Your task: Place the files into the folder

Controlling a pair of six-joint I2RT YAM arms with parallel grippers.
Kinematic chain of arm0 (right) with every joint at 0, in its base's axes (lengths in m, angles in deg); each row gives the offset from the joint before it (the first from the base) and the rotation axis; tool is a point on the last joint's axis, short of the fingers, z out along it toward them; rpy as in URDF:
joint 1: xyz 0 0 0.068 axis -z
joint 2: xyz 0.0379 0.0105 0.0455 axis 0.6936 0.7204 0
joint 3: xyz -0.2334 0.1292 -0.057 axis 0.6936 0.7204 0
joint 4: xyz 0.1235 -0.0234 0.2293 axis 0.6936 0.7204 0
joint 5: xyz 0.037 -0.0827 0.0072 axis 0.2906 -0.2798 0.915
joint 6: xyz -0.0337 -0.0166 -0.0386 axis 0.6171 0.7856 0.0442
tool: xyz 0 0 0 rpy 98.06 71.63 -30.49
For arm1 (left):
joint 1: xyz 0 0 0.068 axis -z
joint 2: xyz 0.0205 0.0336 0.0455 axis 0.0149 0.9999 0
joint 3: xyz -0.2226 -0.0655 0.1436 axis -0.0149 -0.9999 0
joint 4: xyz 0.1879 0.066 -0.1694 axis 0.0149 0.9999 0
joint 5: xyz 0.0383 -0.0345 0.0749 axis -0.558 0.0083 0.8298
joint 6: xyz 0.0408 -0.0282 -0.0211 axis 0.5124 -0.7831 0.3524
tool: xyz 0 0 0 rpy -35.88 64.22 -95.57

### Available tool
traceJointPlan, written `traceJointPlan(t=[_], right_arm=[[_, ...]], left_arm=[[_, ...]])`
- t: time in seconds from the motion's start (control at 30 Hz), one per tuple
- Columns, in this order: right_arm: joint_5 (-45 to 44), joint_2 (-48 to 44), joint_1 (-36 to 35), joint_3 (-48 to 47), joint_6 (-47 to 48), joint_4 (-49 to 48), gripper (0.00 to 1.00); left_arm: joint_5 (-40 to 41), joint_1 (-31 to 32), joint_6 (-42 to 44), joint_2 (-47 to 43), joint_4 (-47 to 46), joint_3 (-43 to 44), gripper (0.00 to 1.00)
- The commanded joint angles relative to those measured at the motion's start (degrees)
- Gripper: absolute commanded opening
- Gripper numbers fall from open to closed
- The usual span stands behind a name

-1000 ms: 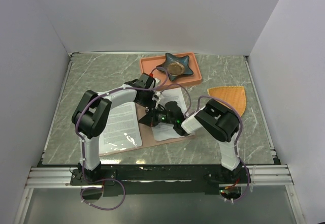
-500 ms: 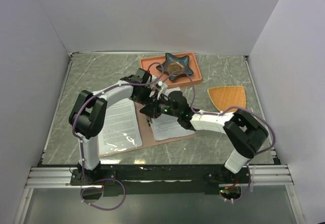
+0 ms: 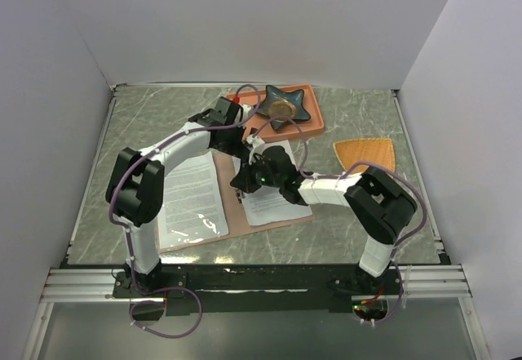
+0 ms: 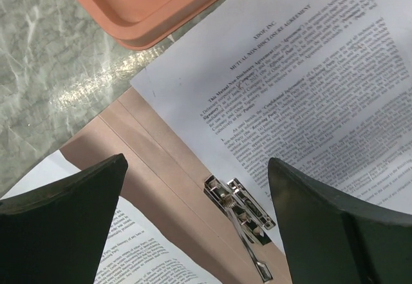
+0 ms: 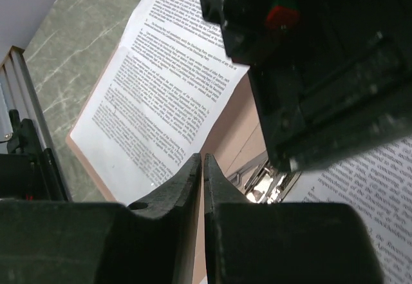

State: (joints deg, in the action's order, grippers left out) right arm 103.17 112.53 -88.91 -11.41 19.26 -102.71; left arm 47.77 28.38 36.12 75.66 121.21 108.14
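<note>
Grey-veined marble surface (image 3: 147, 123) carries the open folder (image 4: 161, 161), pinkish-brown card with a silver clip (image 4: 241, 213) at its spine. The files (image 4: 309, 84), white sheets of small black print, lie on both flaps. The sheet nearest the orange tray (image 4: 148, 7) sits askew, one corner past the card's edge. The left hand (image 4: 196, 168) hangs wide open above the clip. The right hand (image 5: 203, 168), fingers pressed together on nothing, points at it. Crowded this close, the arms may knock together, or a nudge may crease the crooked sheet.
</note>
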Motion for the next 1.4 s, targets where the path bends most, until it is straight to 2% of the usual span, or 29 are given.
traceJointPlan(t=[0.0,0.17,0.53,0.93,1.37], right_arm=[[2.41,2.6,0.43,-3.35,0.64,-4.13,0.12],[3.39,5.76,0.61,-3.62,-0.5,-8.25,0.11],[4.62,10.43,0.78,-1.95,-2.96,-14.67,0.1],[6.46,10.25,0.87,3.06,-2.09,-11.7,0.07],[3.92,11.22,0.87,6.14,-0.68,-5.46,0.04]], left_arm=[[4.64,0.91,-2.79,2.49,0.4,0.22,0.99],[7.99,1.79,-3.59,4.78,0.4,-0.66,0.99],[8.17,2.41,-3.06,8.91,-0.4,-2.68,0.99],[8.35,3.29,-1.22,12.08,-3.91,-7.42,0.99],[7.38,3.29,0.54,10.94,-5.4,-8.74,0.98]])
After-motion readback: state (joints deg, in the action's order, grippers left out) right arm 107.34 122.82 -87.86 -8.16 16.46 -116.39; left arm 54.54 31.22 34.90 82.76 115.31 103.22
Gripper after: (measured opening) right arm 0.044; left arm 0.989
